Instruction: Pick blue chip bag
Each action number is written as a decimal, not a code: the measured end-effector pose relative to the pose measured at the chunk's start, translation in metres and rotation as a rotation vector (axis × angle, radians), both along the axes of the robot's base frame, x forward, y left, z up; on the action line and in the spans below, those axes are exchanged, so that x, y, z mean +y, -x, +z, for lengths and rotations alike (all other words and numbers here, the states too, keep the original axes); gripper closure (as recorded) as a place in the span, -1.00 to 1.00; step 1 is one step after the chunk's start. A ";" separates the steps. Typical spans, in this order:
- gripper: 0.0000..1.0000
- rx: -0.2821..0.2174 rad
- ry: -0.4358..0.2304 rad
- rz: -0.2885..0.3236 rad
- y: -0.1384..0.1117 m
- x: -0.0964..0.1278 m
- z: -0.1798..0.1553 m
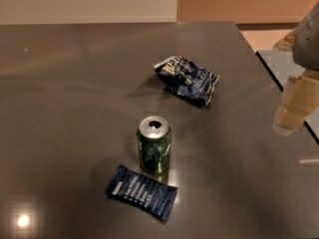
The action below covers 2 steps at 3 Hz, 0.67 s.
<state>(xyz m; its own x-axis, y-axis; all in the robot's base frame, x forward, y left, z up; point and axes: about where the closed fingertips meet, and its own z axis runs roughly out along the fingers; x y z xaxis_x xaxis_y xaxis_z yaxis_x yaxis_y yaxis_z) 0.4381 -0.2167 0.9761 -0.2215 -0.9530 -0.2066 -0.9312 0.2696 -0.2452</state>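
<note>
The blue chip bag [187, 79] lies crumpled and puffy on the dark table [70, 98], right of centre toward the back. It is dark blue with white lettering and white edges. My gripper [293, 108] hangs at the right edge of the view, above the table's right side, well to the right of the bag and a little nearer the camera. It touches nothing and holds nothing that I can see.
A green can [154, 144] with an opened top stands upright in the middle. A flat dark-blue bar wrapper [141, 192] with white text lies just in front of it. The table's right edge [279, 86] runs diagonally past the gripper.
</note>
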 end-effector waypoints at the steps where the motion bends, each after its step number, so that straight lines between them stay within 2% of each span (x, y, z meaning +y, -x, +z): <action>1: -1.00 -0.007 -0.003 0.000 -0.002 0.001 0.001; 2: -1.00 -0.011 -0.041 -0.012 -0.019 0.003 -0.005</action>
